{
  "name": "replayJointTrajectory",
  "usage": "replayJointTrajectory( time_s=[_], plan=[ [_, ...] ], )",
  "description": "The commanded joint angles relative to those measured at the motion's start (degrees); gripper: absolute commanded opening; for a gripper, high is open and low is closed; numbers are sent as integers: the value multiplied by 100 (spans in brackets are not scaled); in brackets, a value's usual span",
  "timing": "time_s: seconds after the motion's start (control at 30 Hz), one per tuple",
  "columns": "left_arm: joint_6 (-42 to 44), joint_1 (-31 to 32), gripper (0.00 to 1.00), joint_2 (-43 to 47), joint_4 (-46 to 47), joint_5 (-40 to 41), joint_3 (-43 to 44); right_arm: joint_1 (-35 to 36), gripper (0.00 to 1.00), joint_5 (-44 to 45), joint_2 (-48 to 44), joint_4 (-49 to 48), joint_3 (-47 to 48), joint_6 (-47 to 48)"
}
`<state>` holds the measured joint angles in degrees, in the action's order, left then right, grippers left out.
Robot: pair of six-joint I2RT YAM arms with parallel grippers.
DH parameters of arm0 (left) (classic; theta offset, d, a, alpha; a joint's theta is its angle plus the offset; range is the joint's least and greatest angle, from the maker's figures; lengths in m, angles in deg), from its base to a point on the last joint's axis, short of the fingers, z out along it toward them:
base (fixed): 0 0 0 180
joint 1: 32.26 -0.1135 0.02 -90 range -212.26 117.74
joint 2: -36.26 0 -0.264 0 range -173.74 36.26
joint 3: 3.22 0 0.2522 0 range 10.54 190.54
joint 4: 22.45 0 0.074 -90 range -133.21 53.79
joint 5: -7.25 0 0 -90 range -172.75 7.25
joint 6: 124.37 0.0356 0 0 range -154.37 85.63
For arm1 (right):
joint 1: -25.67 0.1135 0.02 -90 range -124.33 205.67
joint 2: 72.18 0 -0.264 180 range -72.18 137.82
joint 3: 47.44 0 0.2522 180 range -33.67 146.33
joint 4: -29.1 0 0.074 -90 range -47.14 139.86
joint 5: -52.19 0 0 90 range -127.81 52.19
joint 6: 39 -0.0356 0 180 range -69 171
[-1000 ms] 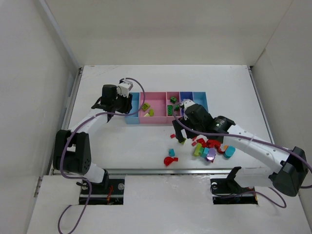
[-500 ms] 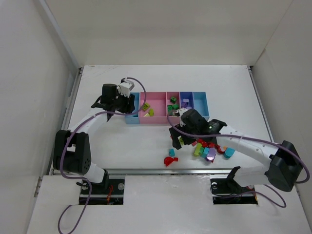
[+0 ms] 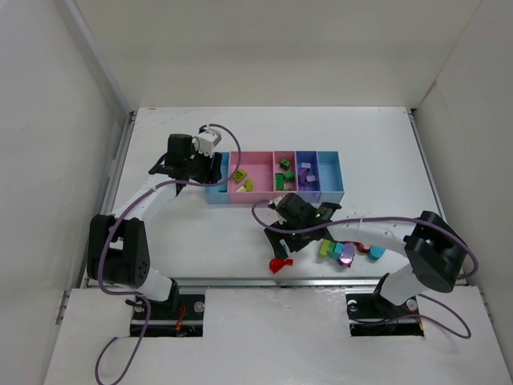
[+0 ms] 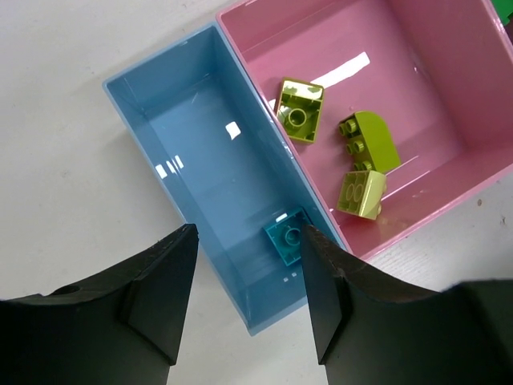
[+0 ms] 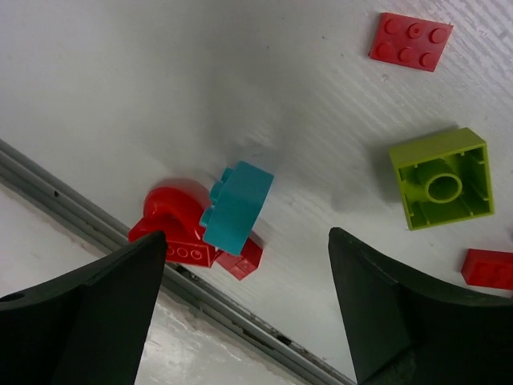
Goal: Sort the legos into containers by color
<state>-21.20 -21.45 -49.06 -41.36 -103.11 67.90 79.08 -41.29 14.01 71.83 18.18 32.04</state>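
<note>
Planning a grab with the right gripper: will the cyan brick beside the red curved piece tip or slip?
The cyan brick looks like rigid plastic, so it likely won't deform. It seems to stand on its own beside the red curved piece, so it may tip on contact. Its smooth faces could slip.

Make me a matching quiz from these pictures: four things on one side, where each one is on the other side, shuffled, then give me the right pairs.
Things:
1. left gripper
2. right gripper
3. lime bricks
4. red plate

Places:
A. inside the wide pink bin
B. open above the loose cyan brick that stands close to a red piece
C. lying flat on the table, touching nothing else
D. open above the left blue bin

Pairs: 1-D, 2-B, 3-A, 4-C
</note>
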Motion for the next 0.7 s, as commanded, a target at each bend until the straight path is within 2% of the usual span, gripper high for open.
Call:
replayJointTrajectory(
  time_s=[0.0, 0.07, 0.1, 0.2, 0.3, 0.4, 0.43, 0.47, 0.53, 0.67],
  plan=[
    [107, 18, 51, 226, -153, 85, 214, 38, 86, -38, 222, -296, 220, -125],
    [107, 18, 51, 278, -153, 85, 214, 38, 79, -38, 362, -348, 272, -125],
    [107, 18, 51, 279, -214, 85, 214, 38, 70, -38, 363, -348, 333, -125],
    [107, 18, 52, 331, -215, 85, 214, 38, 56, -38, 363, -489, 395, -187],
    [107, 18, 52, 384, -267, 85, 214, 38, 47, -38, 424, -542, 456, -187],
    [107, 18, 52, 384, -267, 85, 152, 38, 27, 67, 573, -481, 519, -134],
    [168, 18, 52, 445, -320, 85, 152, 38, 16, 67, 574, -428, 588, -65],
    [168, 18, 52, 446, -320, 85, 152, 38, 9, 67, 574, -427, 589, 41],
    [230, 18, 52, 498, -382, 163, 152, 38, 0, 120, 496, -427, 763, 173],
    [335, 18, 52, 604, -434, 278, 152, 38, 0, 190, 442, -120, 1317, 550]
  ],
)
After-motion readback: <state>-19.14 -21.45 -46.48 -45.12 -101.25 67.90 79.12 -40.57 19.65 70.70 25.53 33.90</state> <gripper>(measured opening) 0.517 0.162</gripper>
